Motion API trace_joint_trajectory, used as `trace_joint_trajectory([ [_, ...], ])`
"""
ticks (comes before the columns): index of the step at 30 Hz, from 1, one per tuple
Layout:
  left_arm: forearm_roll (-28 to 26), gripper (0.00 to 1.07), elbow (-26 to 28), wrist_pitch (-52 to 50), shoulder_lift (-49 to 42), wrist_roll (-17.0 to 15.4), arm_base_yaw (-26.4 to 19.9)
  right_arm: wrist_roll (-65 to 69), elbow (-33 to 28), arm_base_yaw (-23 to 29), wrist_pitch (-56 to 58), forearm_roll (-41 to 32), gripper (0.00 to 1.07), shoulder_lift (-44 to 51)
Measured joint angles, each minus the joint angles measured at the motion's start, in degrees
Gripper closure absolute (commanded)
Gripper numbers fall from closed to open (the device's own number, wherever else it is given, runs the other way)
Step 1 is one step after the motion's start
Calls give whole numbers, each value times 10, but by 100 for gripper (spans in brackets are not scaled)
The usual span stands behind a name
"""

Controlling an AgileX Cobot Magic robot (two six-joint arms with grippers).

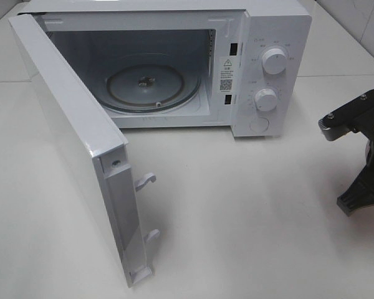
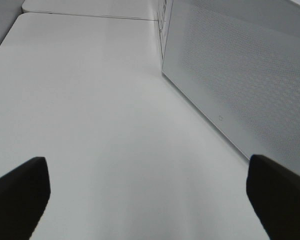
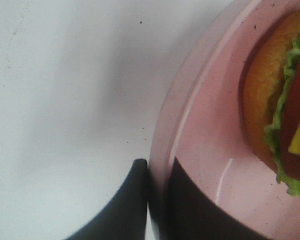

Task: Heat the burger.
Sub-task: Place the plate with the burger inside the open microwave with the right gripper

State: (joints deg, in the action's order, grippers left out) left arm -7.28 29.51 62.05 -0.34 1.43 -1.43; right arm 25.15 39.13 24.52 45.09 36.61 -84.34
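In the right wrist view the burger (image 3: 277,105) shows its golden bun, green lettuce, red tomato and yellow cheese. It sits on a pink plate (image 3: 200,125). My right gripper (image 3: 157,202) is shut on the plate's rim, one finger outside it and one inside. Burger and plate are out of the exterior high view; only my right arm (image 1: 364,156) shows at its right edge. My left gripper (image 2: 149,200) is open and empty, low over the table beside the microwave door (image 2: 240,75).
The white microwave (image 1: 265,62) stands at the back with its door (image 1: 68,137) swung wide open to the front left. Its glass turntable (image 1: 153,87) is bare. Bare white table (image 1: 237,212) lies in front of it.
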Motion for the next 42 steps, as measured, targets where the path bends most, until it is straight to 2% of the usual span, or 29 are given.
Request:
trace_joint_trajectory([
  [20, 0, 7, 0, 0, 0, 0, 0, 1, 0, 117, 76, -3, 107, 49],
  [28, 0, 7, 0, 0, 0, 0, 0, 15, 0, 185, 108, -4, 107, 76],
  [36, 0, 7, 0, 0, 0, 0, 0, 20, 0, 219, 129, -5, 107, 80],
  [38, 0, 7, 0, 0, 0, 0, 0, 22, 0, 245, 142, -6, 107, 83],
  [42, 0, 7, 0, 0, 0, 0, 0, 28, 0, 263, 150, -8, 107, 83],
])
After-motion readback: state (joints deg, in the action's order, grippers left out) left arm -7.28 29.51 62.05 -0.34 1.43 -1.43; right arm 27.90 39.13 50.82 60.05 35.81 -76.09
